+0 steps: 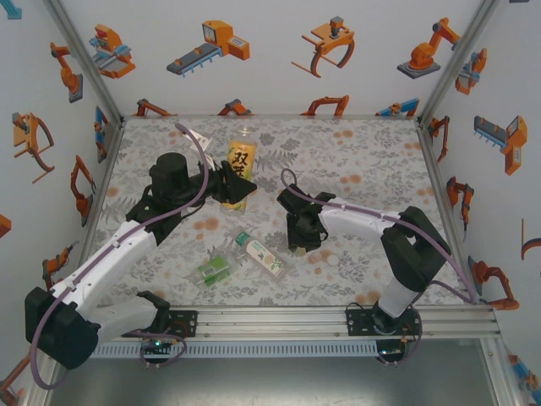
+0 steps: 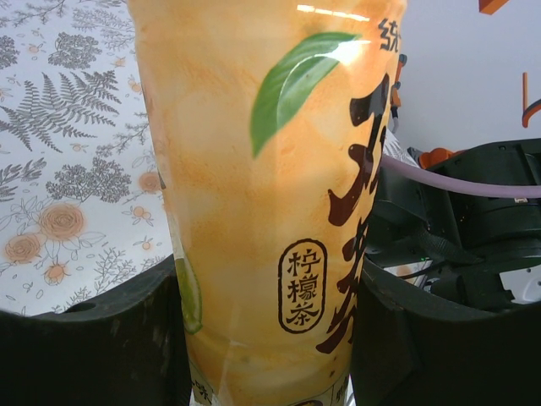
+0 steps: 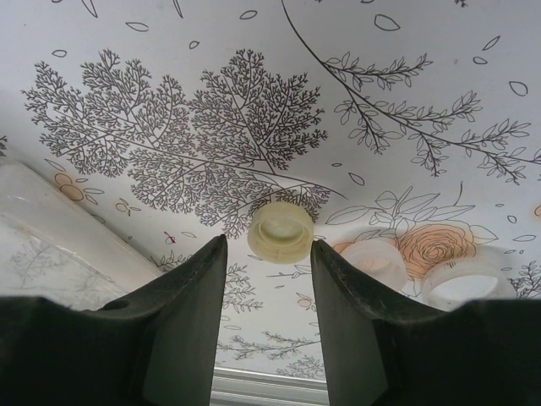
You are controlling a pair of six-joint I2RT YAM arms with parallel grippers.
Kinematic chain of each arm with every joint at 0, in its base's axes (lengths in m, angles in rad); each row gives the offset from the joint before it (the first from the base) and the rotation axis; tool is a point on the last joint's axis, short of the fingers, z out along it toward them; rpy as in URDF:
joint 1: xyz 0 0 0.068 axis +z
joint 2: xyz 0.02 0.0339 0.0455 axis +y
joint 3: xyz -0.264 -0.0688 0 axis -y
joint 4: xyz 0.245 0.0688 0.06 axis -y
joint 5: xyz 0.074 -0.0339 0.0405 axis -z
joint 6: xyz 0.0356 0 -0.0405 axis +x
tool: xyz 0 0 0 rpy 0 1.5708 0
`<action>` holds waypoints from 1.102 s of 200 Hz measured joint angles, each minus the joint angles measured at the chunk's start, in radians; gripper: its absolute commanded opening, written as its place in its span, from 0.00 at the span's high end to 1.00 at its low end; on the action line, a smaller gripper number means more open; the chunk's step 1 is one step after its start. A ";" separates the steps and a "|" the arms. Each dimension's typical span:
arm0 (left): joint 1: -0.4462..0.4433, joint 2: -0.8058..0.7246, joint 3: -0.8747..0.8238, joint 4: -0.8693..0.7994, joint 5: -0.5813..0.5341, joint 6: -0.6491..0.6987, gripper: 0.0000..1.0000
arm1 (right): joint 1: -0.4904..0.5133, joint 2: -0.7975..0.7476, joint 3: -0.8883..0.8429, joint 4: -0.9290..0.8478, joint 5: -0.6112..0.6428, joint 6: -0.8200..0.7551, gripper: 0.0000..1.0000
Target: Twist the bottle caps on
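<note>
Right claw (image 3: 269, 249): released. My 2 black fingers stand apart with nothing pinched.
Yellowish cap (image 3: 281, 230): at 12 o'clock from my right fingertips, on the cloth just past the gap between them. It looks clear of both fingers.
Cap make: a short round ring of pale yellow plastic, smooth and slightly see-through.
Other caps: 1 cloudy white cap (image 3: 374, 262) and a 2nd cap (image 3: 463, 283) lie at 3 o'clock from the yellowish one, both partly behind my right finger.
Left claw (image 2: 266, 279): clenched on the amber bottle (image 2: 254, 152), which is held sideways in the air with a finger against each side.
Bottle skin: glossy orange-yellow wrap with a green leaf and dark characters.
Lying bottles: the green-labelled bottle (image 1: 215, 269) and white-labelled bottle (image 1: 260, 254) are on their sides, at 9 o'clock from my right claw in the top view.
Cloth (image 3: 423, 68): flat and matt, printed with grey ferns and orange roses.
</note>
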 measured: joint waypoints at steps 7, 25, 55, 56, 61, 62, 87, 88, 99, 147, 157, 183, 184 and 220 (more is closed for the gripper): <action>0.000 0.000 0.000 0.000 0.000 0.000 0.91 | 0.000 0.000 -0.002 0.001 0.000 0.000 0.56; 0.000 0.000 0.000 0.000 0.000 0.000 0.91 | 0.000 0.000 -0.007 0.006 -0.002 0.002 0.57; 0.000 0.004 0.000 0.000 -0.002 -0.003 0.91 | 0.000 0.005 -0.014 0.022 -0.003 0.007 0.59; 0.000 0.004 0.000 0.000 -0.002 -0.003 0.91 | 0.000 0.005 -0.014 0.022 -0.003 0.008 0.59; 0.000 0.005 0.000 0.000 -0.003 -0.003 0.91 | 0.000 0.006 -0.016 0.023 -0.003 0.009 0.59; 0.000 0.005 0.000 0.000 -0.003 -0.003 0.91 | 0.000 0.007 -0.017 0.023 -0.004 0.010 0.59; 0.000 0.005 0.000 0.000 -0.003 -0.006 0.91 | 0.000 0.018 -0.028 0.037 -0.011 0.015 0.61; 0.000 0.005 0.000 0.000 -0.003 -0.006 0.91 | 0.000 0.019 -0.028 0.038 -0.011 0.016 0.61; 0.000 0.005 -0.001 0.000 -0.004 -0.006 0.91 | 0.000 0.024 -0.030 0.041 -0.014 0.018 0.64; 0.000 0.006 -0.002 0.000 -0.008 -0.006 0.91 | 0.000 0.025 -0.032 0.056 -0.026 0.023 0.79; 0.000 0.006 -0.002 0.000 -0.010 -0.006 0.90 | -0.003 0.025 -0.032 0.060 -0.029 0.022 0.81; 0.000 0.008 -0.002 0.000 -0.010 -0.006 0.90 | -0.047 0.025 -0.032 0.085 -0.061 0.013 0.82; 0.000 0.008 -0.002 0.000 -0.010 -0.006 0.90 | -0.049 0.025 -0.032 0.086 -0.063 0.013 0.81; 0.000 0.018 -0.002 -0.001 -0.010 -0.006 0.90 | -0.196 0.039 -0.013 0.151 -0.159 -0.008 0.81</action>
